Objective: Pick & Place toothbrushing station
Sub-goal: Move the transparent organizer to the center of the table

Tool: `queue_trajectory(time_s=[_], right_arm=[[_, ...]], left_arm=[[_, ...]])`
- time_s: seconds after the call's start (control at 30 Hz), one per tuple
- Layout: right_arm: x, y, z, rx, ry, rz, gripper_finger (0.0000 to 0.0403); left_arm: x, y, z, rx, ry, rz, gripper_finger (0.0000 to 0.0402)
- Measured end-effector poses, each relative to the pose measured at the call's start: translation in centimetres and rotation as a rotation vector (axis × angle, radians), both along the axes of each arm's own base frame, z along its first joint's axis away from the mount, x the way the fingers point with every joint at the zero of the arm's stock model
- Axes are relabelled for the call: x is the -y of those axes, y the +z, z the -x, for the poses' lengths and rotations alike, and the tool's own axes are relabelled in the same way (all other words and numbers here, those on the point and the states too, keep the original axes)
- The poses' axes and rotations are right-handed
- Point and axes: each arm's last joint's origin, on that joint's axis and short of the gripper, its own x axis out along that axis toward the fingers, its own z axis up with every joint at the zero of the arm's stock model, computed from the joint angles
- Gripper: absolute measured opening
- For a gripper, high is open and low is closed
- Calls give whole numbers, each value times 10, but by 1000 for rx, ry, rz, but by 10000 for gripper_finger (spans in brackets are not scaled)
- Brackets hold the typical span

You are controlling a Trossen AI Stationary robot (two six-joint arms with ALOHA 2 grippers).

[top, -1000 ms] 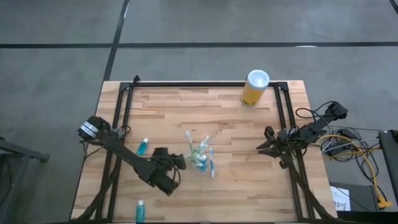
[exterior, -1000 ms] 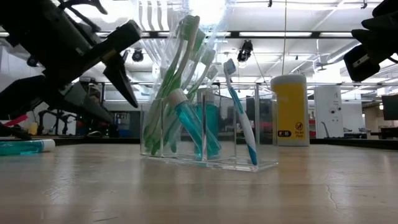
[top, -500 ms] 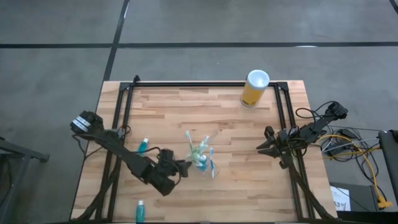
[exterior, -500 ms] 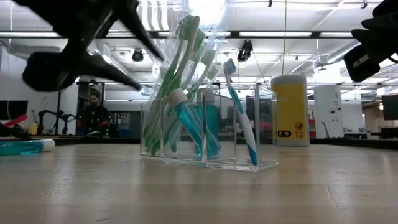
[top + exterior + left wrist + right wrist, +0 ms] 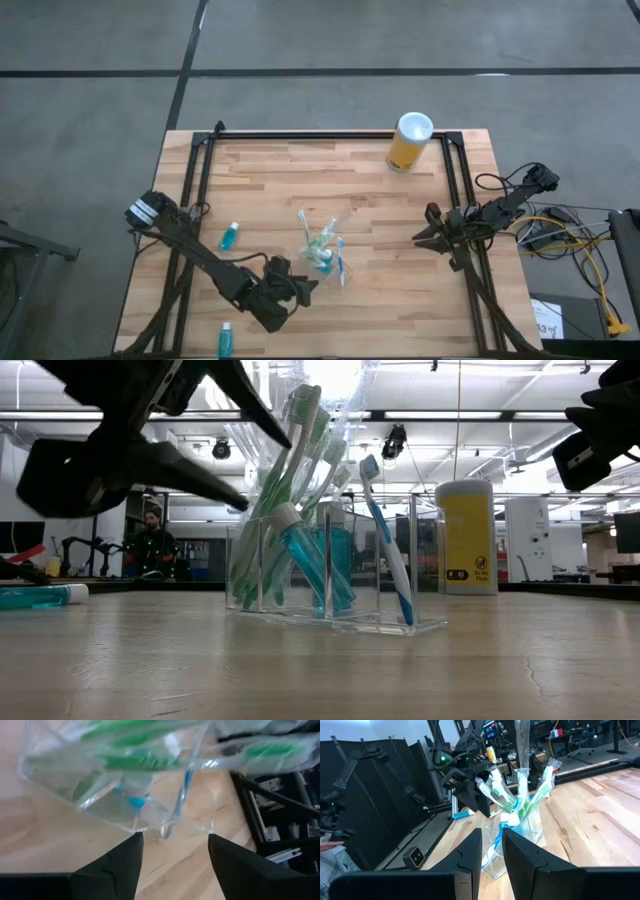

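On the bench (image 5: 400,215), at its left side, one teal tube (image 5: 230,236) lies on the wood and another tube (image 5: 225,338) lies near the front edge. The left gripper (image 5: 306,287) hangs well above the bench just beside the clear cup (image 5: 322,250), at its front-left, with its fingers (image 5: 116,865) spread wide and holding nothing; the wrist view looks straight at the cup's lower wall between them. The cup stands upright near the middle of the bench, packed with white-green toothbrushes (image 5: 290,460) leaning to its left part, capped teal tubes inside, and a white-blue toothbrush (image 5: 385,530) toward its right part. Farther back and to the right, a yellow cylinder (image 5: 409,142) stands near the rear rail. The right gripper (image 5: 422,236) waits by the right edge, well apart from the cup, its fingers (image 5: 470,855) close together with a narrow gap and nothing between them.
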Motion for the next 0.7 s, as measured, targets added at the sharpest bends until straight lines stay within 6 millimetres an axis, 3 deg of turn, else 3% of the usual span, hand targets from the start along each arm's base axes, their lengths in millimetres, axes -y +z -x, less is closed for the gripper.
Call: queue_trajectory(time_s=[0.2, 0.37, 0.7], right_arm=[[0, 0, 0, 0, 0, 0, 75], [0, 0, 0, 0, 0, 0, 75], [0, 0, 0, 0, 0, 0, 75]], left_arm=[[4, -22, -3, -51, 5, 26, 227], [-5, -38, -10, -92, 43, -5, 227], [-32, -43, -17, -172, 129, -44, 227]])
